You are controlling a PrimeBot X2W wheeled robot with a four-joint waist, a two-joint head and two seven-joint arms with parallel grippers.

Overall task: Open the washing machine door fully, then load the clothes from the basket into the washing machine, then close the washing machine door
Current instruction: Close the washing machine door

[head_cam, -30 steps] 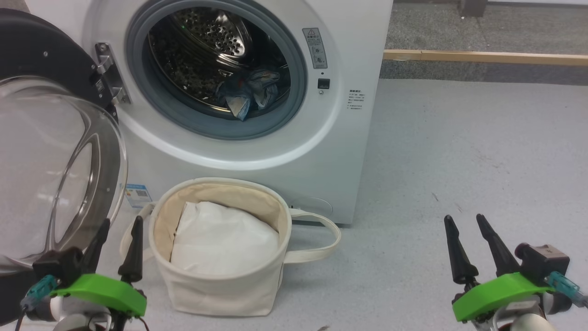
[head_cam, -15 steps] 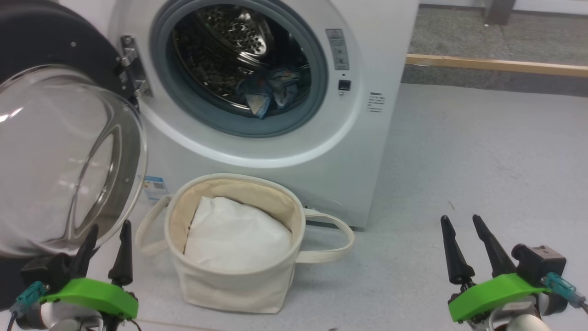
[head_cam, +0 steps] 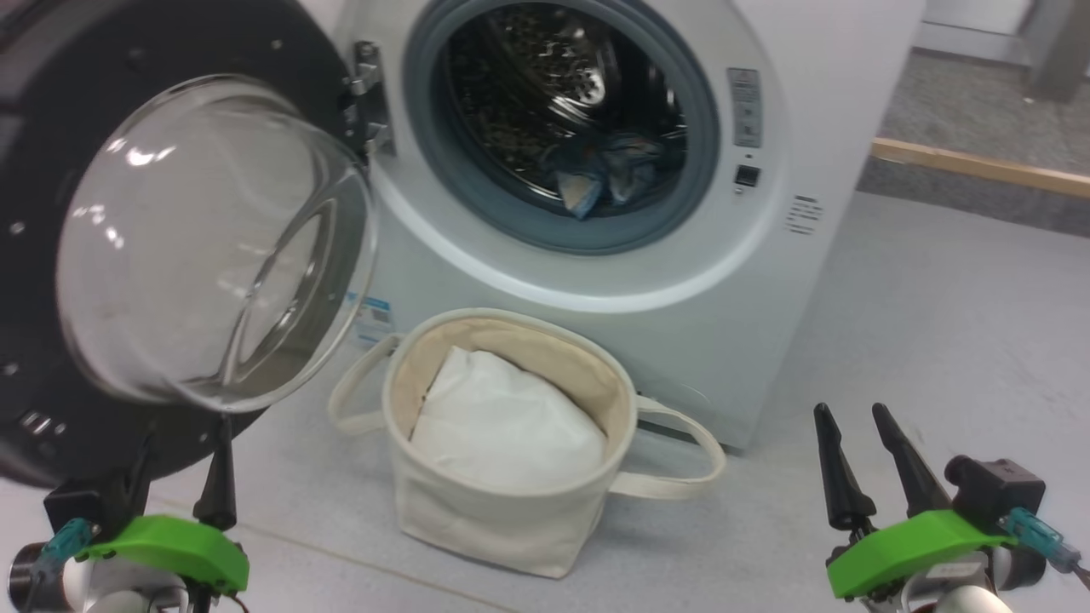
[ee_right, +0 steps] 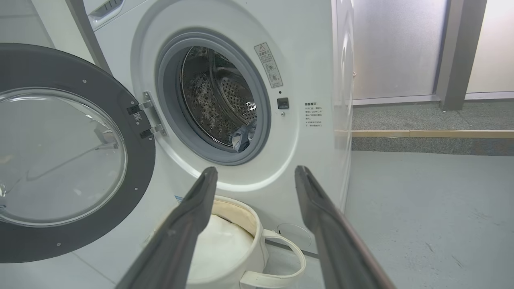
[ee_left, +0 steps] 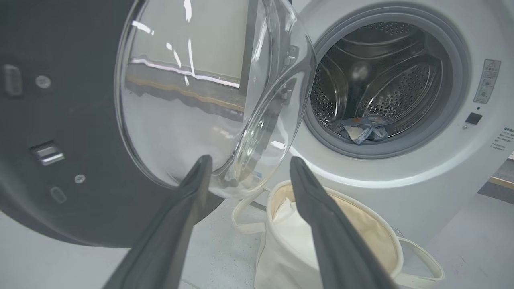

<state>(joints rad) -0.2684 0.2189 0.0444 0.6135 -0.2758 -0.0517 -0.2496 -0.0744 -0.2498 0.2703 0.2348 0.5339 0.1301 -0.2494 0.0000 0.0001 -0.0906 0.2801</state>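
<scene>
The white washing machine [head_cam: 766, 281] stands with its door [head_cam: 213, 238] swung out to the left, black rim and clear glass bowl facing me. Blue clothes [head_cam: 600, 174] lie at the front of the steel drum, also seen as clothes [ee_left: 361, 130] and clothes [ee_right: 243, 138]. The cream basket [head_cam: 502, 519] sits on the floor below the opening. My left gripper [head_cam: 183, 438] is open at the lower left, just under the door's bowl; my left gripper [ee_left: 249, 159] holds nothing. My right gripper [head_cam: 850, 410] is open and empty at the lower right, well right of the basket; in its own view, my right gripper [ee_right: 256, 169] points at the machine.
A plain white pillow-like bundle [head_cam: 511, 426] fills the basket, whose loop handles hang out both sides. The door hinge [head_cam: 366, 94] joins the door to the machine's left side. Grey floor [head_cam: 937, 323] spreads right of the machine, bounded by a wooden strip [head_cam: 979, 166].
The head camera has turned left, so the machine, basket and door sit further right in the picture and more of the door shows. Both grippers stay open.
</scene>
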